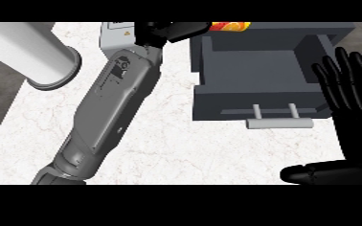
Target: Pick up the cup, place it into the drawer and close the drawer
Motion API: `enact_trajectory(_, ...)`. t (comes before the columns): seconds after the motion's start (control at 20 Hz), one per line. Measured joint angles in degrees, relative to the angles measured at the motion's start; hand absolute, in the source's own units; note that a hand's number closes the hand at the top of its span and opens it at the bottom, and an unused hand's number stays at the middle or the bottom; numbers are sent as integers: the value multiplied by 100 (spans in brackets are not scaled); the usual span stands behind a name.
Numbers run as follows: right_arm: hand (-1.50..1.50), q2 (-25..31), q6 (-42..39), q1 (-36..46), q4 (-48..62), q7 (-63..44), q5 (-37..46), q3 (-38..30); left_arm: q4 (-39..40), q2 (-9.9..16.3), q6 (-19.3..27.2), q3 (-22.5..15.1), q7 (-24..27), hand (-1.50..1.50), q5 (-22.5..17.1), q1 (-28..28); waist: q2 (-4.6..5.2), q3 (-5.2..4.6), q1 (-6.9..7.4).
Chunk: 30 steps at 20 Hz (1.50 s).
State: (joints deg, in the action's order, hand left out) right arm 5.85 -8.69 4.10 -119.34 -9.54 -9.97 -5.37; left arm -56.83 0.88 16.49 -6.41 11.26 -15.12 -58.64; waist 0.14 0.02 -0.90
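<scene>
The cup (231,26) is orange, red and yellow, and only a slice of it shows at the view's top edge, over the back wall of the open drawer (254,98). My left hand (170,30) reaches up from the lower left on its long grey forearm. Its fingers close on the cup's left side and hide part of it. The dark grey drawer is pulled out, its inside bare, with a light grey bar handle (279,123) at the front. My right hand (344,84) rests open at the right edge beside the drawer, fingers up.
A big white cylinder (39,57) lies at the upper left on the white marble counter (170,143). The dark cabinet body (311,28) frames the drawer at the top right.
</scene>
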Motion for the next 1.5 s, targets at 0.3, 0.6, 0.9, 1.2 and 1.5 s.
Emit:
enact_trajectory(0.3,-150,-22,3,106,188,110,69,17,834,-66,366,-331,217,150,-393,-509,10,0,-47)
enact_trajectory(0.6,-150,42,-85,181,309,142,-8,-37,1854,-82,519,-557,579,150,-859,-1063,33,1,-127)
enact_trajectory(0.9,-150,-5,-84,155,262,199,54,47,2586,-86,611,-1067,727,150,-1303,-1406,49,4,-223)
enact_trajectory(1.2,-150,-36,-55,393,319,89,53,151,3119,-88,690,-1613,950,150,-1614,-1589,94,5,-373)
enact_trajectory(1.5,-150,2,-161,484,502,204,-37,104,3442,-87,810,-2153,849,-150,-1741,-1742,117,9,-470)
